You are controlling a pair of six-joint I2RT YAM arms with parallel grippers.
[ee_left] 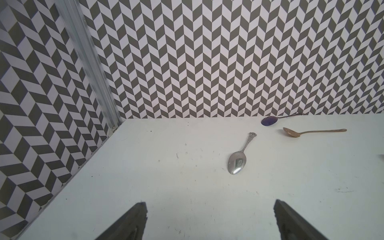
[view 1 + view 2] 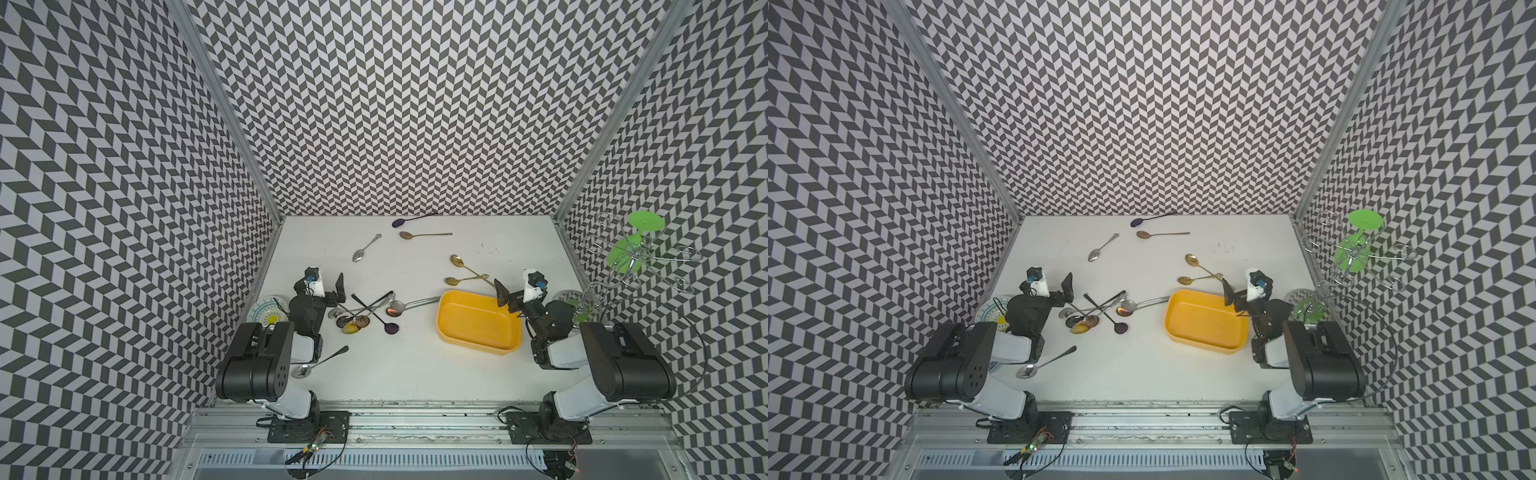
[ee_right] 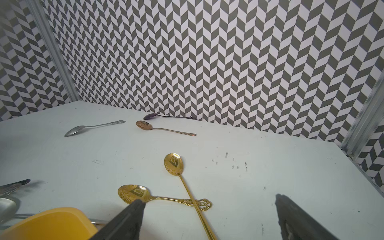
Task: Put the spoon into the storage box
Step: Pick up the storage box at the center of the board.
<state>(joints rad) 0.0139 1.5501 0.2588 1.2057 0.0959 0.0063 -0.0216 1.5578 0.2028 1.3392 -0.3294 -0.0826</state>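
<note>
I see both arms folded low over their bases, wrists aimed at the back wall. The left gripper (image 1: 209,204) hovers above the bare table (image 1: 145,176), fingers spread wide, nothing between them. The right gripper (image 3: 208,200) hangs over the far right corner of the storage box (image 2: 478,328), fingers equally wide and empty.

The storage box lies right of centre, empty. The spoons lie outside it:
- heap of spoons (image 2: 365,311) between the left gripper and the box
- crossed gold spoons (image 3: 195,200) just beyond the box
- silver spoon (image 1: 236,164), copper spoon (image 1: 311,131) and purple spoon (image 1: 269,120) towards the back wall

Chevron walls (image 2: 415,104) enclose three sides. A patterned plate (image 2: 266,311) sits beside the left arm.
</note>
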